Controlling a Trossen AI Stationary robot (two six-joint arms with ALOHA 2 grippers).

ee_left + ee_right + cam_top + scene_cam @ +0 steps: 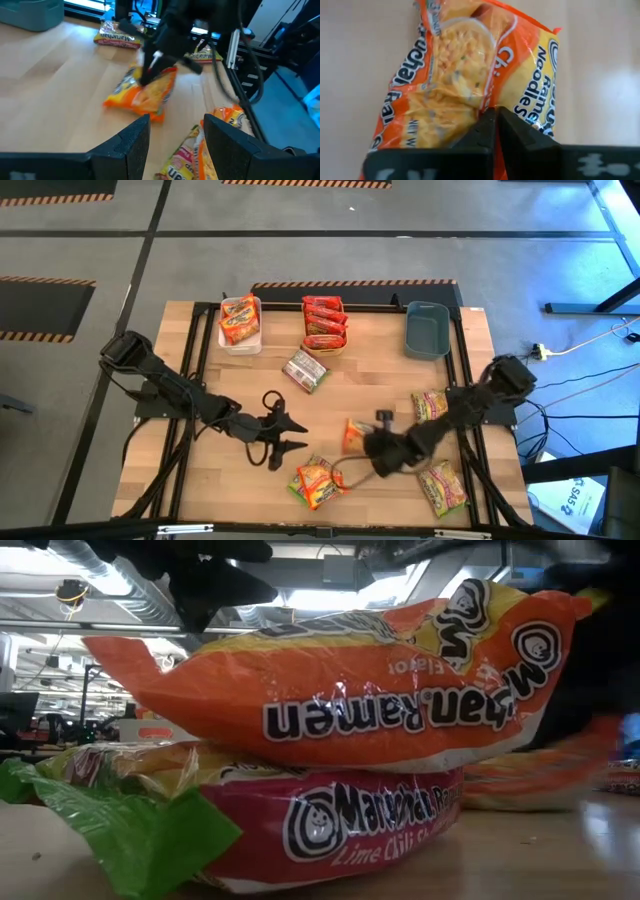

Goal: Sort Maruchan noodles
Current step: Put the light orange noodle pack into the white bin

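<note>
A light wooden table [380,380] with a black metal frame is sitting on a grey floor marked with orange-and-black hazard tape. In the low view, ceiling ducts and strip lights are showing in the room behind. Along the upper edge of the table in the high view, three bins are standing in a row: a white bin [240,321] holding orange packets, an orange bin [325,324] stacked with red packets, and a grey-blue bin [427,328] at upper right.

The right gripper [362,442] is reaching in from the right of the high view to the lower middle of the table, its fingers closing tight on one edge of an orange packet [353,434]. In the right wrist view the two finger tips are meeting over that packet's [470,80] edge, and its long axis is running away from the gripper. In the left wrist view the packet [143,95] is tilting, one end resting on the wood and the other lifted in the gripper.

The left gripper [290,432] is waiting at the lower centre-left, its fingers spreading apart and holding nothing, pointing toward the right gripper.

A pair of packets [317,481] is lying stacked at the bottom centre, just below the gap between the grippers; the low view is showing an orange one on top of a pink and green one. A silvery packet [305,370] is lying below the orange bin, turned diagonally. Two green-yellow packets are lying at the right, one [429,405] beside the right arm and one [443,486] near the lower right corner.
</note>
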